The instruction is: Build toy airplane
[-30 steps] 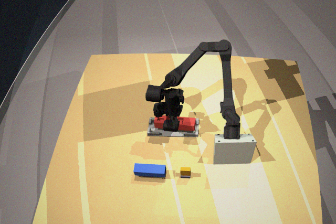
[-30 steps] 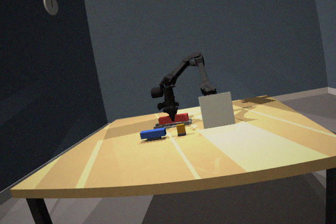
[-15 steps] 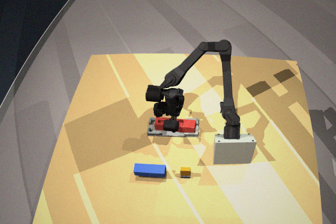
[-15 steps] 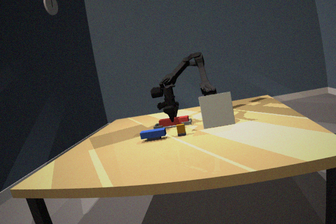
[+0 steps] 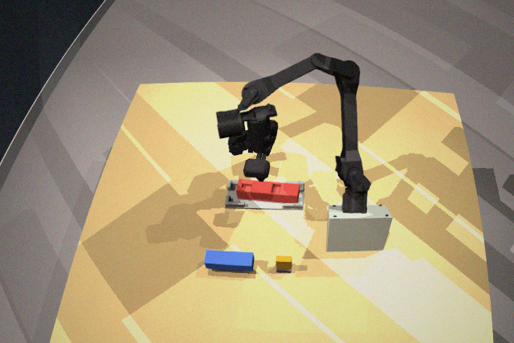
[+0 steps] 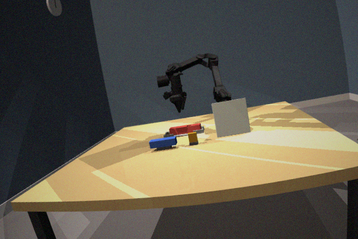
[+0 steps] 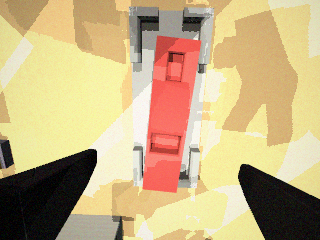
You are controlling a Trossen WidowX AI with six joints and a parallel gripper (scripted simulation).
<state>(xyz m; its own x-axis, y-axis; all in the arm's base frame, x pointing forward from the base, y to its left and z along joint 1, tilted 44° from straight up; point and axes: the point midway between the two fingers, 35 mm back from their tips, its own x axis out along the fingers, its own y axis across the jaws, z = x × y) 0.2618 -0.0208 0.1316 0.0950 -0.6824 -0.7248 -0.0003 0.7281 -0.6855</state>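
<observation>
Red fuselage (image 7: 169,117): skewed in grey cradle (image 7: 138,60), centre frame.
Claw (image 7: 167,192): spread apart, empty.
Advice: straighten fuselage before fetching blue wing (image 5: 228,260).

Red fuselage (image 7: 168,115) skewed in grey cradle (image 7: 141,45), nose toward 6 o'clock. Dark fingertips at 8 and 4, spread wide.

Matte black jointed arm (image 5: 348,123); tapered black end effector (image 7: 165,200); grey box pedestal (image 5: 384,239).
</observation>
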